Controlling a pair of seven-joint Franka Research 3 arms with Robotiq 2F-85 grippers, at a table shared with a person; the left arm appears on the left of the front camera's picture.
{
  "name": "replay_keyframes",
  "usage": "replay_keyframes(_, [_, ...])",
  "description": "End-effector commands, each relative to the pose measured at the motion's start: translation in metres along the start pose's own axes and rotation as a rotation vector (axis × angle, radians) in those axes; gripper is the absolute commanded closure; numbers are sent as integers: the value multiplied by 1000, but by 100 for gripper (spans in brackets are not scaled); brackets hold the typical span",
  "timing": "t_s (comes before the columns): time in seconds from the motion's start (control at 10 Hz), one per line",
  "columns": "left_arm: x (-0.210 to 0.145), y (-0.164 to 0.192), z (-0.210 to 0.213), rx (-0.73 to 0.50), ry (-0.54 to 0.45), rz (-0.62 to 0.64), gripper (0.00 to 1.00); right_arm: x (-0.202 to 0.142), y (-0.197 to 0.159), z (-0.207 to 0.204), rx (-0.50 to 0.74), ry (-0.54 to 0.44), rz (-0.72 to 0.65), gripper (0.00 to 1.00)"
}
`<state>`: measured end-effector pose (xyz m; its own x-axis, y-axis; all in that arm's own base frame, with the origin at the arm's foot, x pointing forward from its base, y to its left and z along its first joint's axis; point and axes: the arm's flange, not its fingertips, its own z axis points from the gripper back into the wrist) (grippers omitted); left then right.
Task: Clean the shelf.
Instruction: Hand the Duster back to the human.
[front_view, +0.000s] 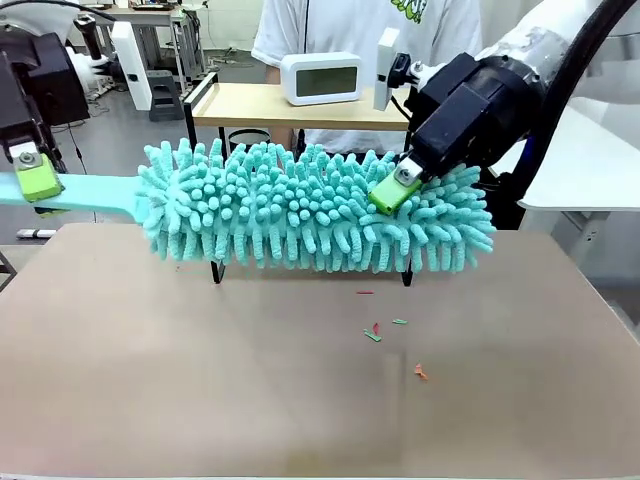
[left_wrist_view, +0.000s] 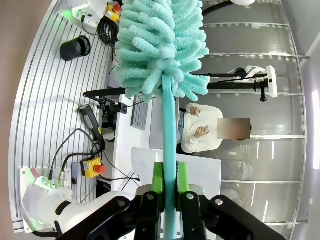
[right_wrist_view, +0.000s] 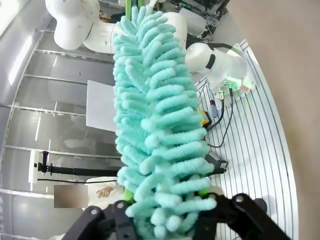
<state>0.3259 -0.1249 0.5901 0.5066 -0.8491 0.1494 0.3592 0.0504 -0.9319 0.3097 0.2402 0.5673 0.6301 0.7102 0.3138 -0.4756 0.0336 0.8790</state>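
Note:
A fluffy teal duster (front_view: 310, 210) hangs level above the brown table, in front of the shelf (front_view: 250, 105). The shelf's light wooden top board and black legs show behind it. My left gripper (front_view: 40, 185) is shut on the duster's flat teal handle at the far left. In the left wrist view the handle (left_wrist_view: 169, 150) runs up between the green pads of that gripper (left_wrist_view: 170, 175) to the head (left_wrist_view: 160, 45). My right gripper (front_view: 395, 190) is closed on the right end of the head. In the right wrist view the strands (right_wrist_view: 155, 115) bulge between its fingers (right_wrist_view: 167, 200).
A white digital clock (front_view: 322, 78) stands on the shelf's top board. A person in a white shirt (front_view: 350, 25) stands behind the shelf. Small red and green scraps (front_view: 372, 335) lie on the brown table (front_view: 300, 420) in front of the shelf legs.

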Motion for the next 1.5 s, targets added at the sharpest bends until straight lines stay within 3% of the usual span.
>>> replay_keyframes(0.0, [-2, -4, 4, -7, 4, 4, 87, 1, 1, 6, -5, 7, 10, 100])
replay_keyframes(0.5, [-4, -5, 0, 1, 8, 3, 87, 1, -1, 6, -23, 7, -6, 100])
replay_keyframes(0.6, [-4, -5, 1, 14, -3, 8, 30, 0, -1, 6, -24, 10, -12, 100])
replay_keyframes(0.7, [-7, -7, 6, 19, -60, -3, 30, 0, -1, 8, -25, 7, -11, 100])
replay_keyframes(0.8, [-18, -10, 22, 0, -156, -28, 0, -4, 2, 14, -33, -10, -9, 100])
replay_keyframes(0.9, [-32, -10, 39, -21, -245, -32, 28, -8, 4, 21, -33, -30, -7, 100])
replay_keyframes(1.0, [-61, -3, 70, -33, -465, -5, 0, -17, 7, 35, -21, -66, -5, 100])
replay_keyframes(1.2, [-128, 23, 125, -90, -1008, 81, 0, -47, 30, 75, -19, -180, 39, 100])
replay_keyframes(1.3, [-155, 42, 144, -100, -1234, 157, 0, -71, 52, 102, -39, -281, 89, 100])
replay_keyframes(1.4, [-171, 64, 152, -135, -1329, 205, 0, -107, 79, 136, -99, -474, 132, 100])
